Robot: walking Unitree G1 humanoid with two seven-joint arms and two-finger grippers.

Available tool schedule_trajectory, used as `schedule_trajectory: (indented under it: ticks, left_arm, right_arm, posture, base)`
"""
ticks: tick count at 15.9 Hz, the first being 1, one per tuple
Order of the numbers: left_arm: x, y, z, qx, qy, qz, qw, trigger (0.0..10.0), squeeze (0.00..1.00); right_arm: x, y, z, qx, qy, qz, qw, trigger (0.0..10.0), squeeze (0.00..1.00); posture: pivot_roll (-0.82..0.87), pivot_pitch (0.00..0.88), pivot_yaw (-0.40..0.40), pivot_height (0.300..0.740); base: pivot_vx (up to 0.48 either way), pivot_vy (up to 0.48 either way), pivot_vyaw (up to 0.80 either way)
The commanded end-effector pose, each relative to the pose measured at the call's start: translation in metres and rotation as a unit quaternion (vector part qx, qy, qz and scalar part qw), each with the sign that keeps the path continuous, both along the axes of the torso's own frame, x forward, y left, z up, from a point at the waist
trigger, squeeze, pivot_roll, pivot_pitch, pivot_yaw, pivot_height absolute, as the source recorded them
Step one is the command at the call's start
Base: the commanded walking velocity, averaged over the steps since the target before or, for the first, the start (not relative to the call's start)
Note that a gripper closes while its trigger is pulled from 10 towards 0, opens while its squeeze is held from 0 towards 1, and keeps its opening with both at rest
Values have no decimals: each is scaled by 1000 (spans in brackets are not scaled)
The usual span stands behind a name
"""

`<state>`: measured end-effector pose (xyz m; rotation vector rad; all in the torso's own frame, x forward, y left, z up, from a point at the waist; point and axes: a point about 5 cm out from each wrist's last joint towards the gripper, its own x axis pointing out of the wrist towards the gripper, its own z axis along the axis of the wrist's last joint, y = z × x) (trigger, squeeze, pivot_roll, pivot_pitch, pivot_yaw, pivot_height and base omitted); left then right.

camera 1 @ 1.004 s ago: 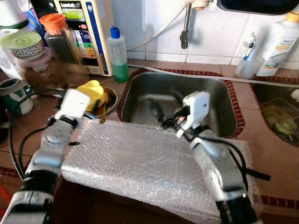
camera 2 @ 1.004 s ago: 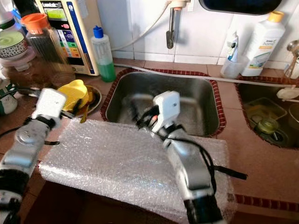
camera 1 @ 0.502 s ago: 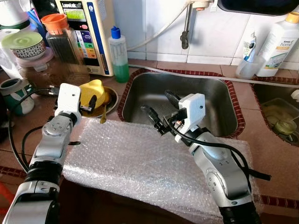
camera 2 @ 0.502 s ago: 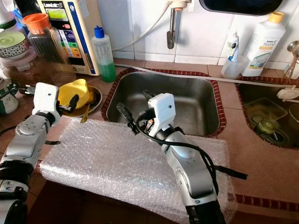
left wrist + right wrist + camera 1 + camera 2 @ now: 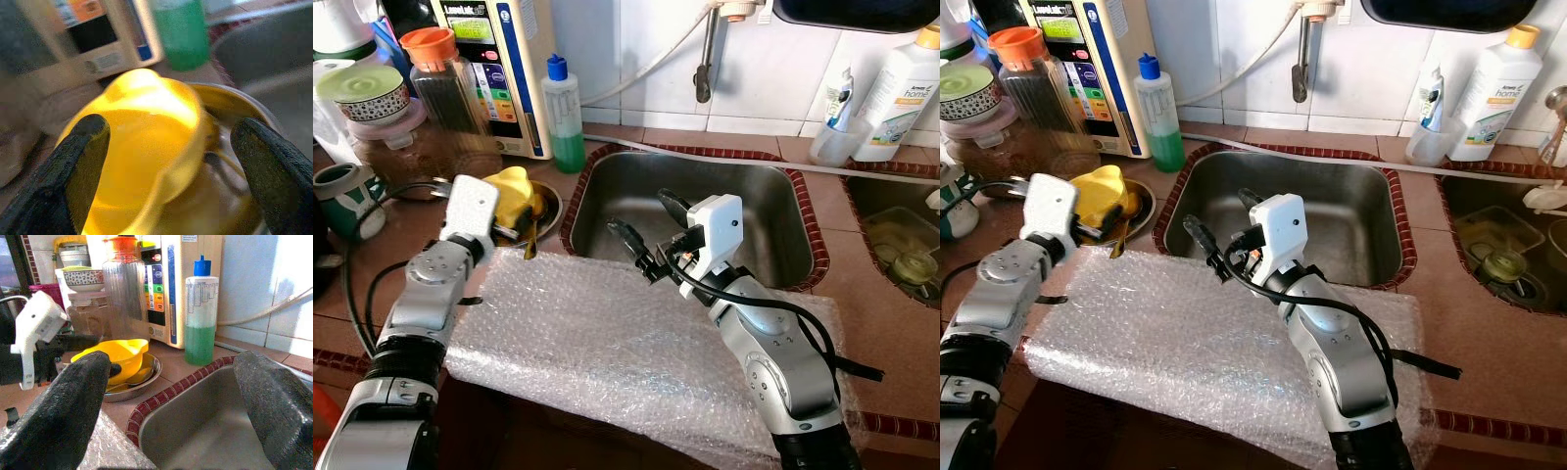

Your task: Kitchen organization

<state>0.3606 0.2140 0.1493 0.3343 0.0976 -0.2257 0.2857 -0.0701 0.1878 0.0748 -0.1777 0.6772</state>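
L gripper [image 5: 166, 161] reaches fwd, fingers spread either side of yellow bowl [image 5: 514, 189], tilted in metal dish [image 5: 1143, 221]. R gripper [image 5: 644, 227] spread over sink [image 5: 773, 196], aimed left.

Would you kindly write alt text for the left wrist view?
The left gripper, fingers open, reaches toward a yellow bowl tilted in a metal dish. Behind stand a bottle of green liquid and a cream appliance.
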Motion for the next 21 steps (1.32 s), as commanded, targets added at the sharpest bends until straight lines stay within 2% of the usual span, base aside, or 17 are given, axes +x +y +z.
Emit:
schedule_trajectory:
  ticks: [1,2,4,5,6,7,8,10,21]
  left_arm:
    - [1,2,5,21,-4,-12,1000,10000,0]
    - [0,2,3,23,3,-17,1000,10000,0]
    - [-2,5,-6,33,38,-24,998,10000,0]
    - [-2,7,-8,34,46,-21,998,10000,0]
    - [-2,10,-9,37,51,-18,998,9137,0]
    - [-2,11,-10,41,55,-17,997,8706,0]
    - [-2,15,-11,40,61,-11,997,3176,0]
    - [-3,18,-11,39,62,-7,997,0,0]
    - [-2,26,-13,45,77,0,996,0,0]
  right_arm:
    - [-1,4,6,-2,-8,4,1000,10000,1000]
    - [-1,4,6,-2,-9,5,1000,10000,1000]
    - [-9,7,8,4,-6,48,999,10000,976]
    - [-12,7,9,3,-3,69,998,10000,796]
    - [-14,7,9,0,-2,84,996,10000,671]
    - [-15,7,10,-4,-1,95,995,10000,647]
    - [-15,5,10,-8,0,100,995,10000,624]
    - [-14,4,10,-12,1,101,995,10000,620]
    - [-12,5,11,-17,-1,100,995,10000,608]
  posture:
    - [21,25,85,740]
    - [21,26,86,740]
    - [19,28,88,740]
    - [18,29,89,740]
    - [16,30,88,740]
    - [16,30,89,740]
    - [16,29,89,740]
    - [19,26,87,740]
    - [26,16,90,740]
  base:
    - [0,0,0]
    - [0,0,0]
    - [0,0,0]
    - [0,0,0]
    - [0,0,0]
    - [0,0,0]
    - [0,0,0]
    - [0,0,0]
    - [0,0,0]
